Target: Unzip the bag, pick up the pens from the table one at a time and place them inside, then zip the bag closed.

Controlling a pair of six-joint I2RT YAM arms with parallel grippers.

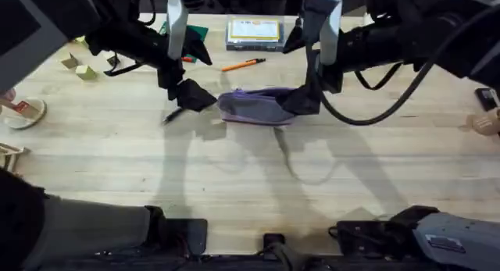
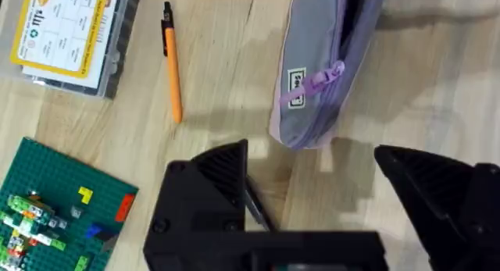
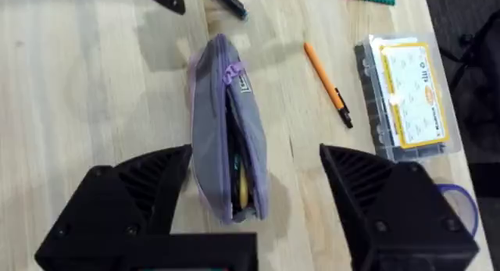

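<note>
The left gripper's (image 2: 312,201) fingers stand wide apart just off the left end of the bag (image 1: 256,105), a black pen (image 2: 256,208) lying on the counter (image 1: 234,185) beside one finger, not gripped. The right gripper's (image 3: 254,193) fingers are also spread, straddling the bag's right end without clamping it. The bag lies mid-counter with its zipper already open and something yellowish inside. The orange pen (image 1: 243,65) lies on the far side, near a clear plastic box (image 1: 254,33). The loading step seems in hand; next the right fingers should close at the bag's right end.
</note>
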